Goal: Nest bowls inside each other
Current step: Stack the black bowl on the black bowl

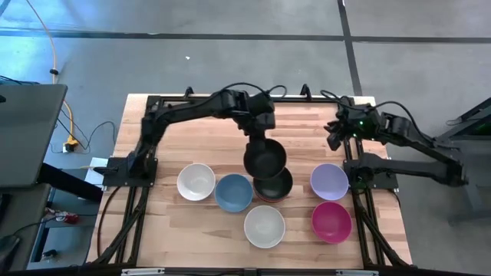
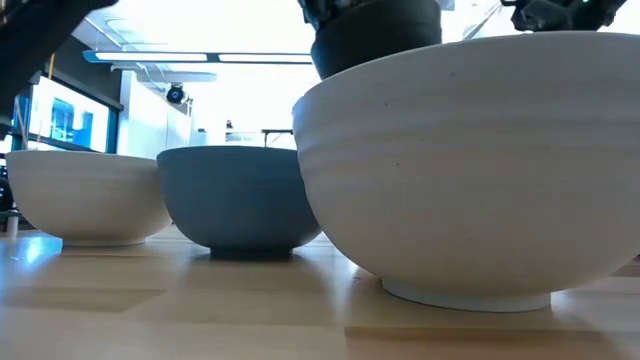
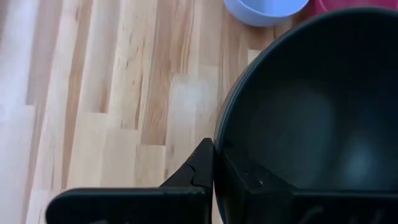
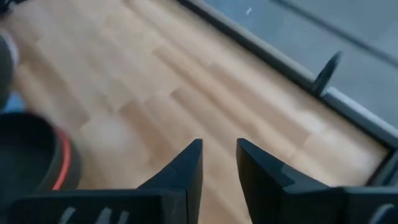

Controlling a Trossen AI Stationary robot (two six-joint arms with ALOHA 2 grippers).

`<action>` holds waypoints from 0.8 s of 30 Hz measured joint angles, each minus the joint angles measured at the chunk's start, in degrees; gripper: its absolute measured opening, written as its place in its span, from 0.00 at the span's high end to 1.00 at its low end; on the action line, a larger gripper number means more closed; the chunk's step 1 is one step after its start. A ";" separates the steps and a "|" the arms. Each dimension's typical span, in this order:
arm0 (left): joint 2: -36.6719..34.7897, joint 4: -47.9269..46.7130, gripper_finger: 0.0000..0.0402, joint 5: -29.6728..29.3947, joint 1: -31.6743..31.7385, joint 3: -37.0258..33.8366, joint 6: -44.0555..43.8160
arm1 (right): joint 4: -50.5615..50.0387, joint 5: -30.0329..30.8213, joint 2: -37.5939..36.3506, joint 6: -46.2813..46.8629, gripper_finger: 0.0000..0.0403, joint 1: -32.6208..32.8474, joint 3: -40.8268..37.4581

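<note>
My left gripper (image 1: 259, 138) (image 3: 217, 158) is shut on a black bowl (image 1: 265, 157) (image 2: 375, 38), held in the air just beyond another black bowl (image 1: 275, 184) that sits nested in a pink-rimmed one (image 4: 62, 167). On the table stand a white bowl (image 1: 196, 182), a light blue bowl (image 1: 234, 192) (image 2: 240, 200), a second white bowl (image 1: 265, 226) (image 2: 470, 160), a lavender bowl (image 1: 330, 182) (image 3: 264, 9) and a magenta bowl (image 1: 331, 221). My right gripper (image 1: 335, 134) (image 4: 219, 158) hovers open near the far right of the table, touching nothing. My left gripper pinches the black bowl's rim (image 3: 225, 140) on the side toward the far edge, with one finger (image 3: 198, 168) outside the wall and one finger (image 3: 252, 182) inside. The fingers come from above, pointing down. The bowl is lifted clear, roughly upright, opening upward.
Bare wood lies across the far half of the table (image 1: 199, 138) and along the near left (image 1: 176, 230). Black frame rails (image 1: 142, 153) border both sides. The right arm's base (image 1: 368, 172) stands beside the lavender bowl.
</note>
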 joint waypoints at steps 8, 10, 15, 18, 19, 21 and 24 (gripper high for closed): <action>5.08 -1.92 1.00 0.59 -1.45 5.92 1.27 | -9.69 -7.13 -0.25 3.13 0.69 -0.04 1.27; 5.26 -2.23 1.00 0.68 -1.57 5.90 1.27 | -11.26 -8.95 -0.25 3.90 0.69 -0.03 1.29; 6.08 -1.72 1.00 0.80 -1.54 5.88 1.05 | -13.62 -16.11 -0.14 4.43 0.69 0.00 1.30; 6.72 0.40 1.00 1.49 -1.88 5.94 0.66 | -15.30 -19.19 0.15 4.53 0.69 0.00 1.33; 6.87 0.22 1.00 2.28 -1.88 5.88 0.66 | -16.36 -19.82 0.40 4.55 0.69 0.00 1.33; 7.73 1.84 1.00 2.83 -2.00 5.92 0.64 | -19.08 -20.70 0.72 4.53 0.69 0.00 1.33; 8.63 1.27 1.00 3.57 -2.00 5.87 0.35 | -22.75 -21.13 1.37 4.53 0.69 0.02 1.33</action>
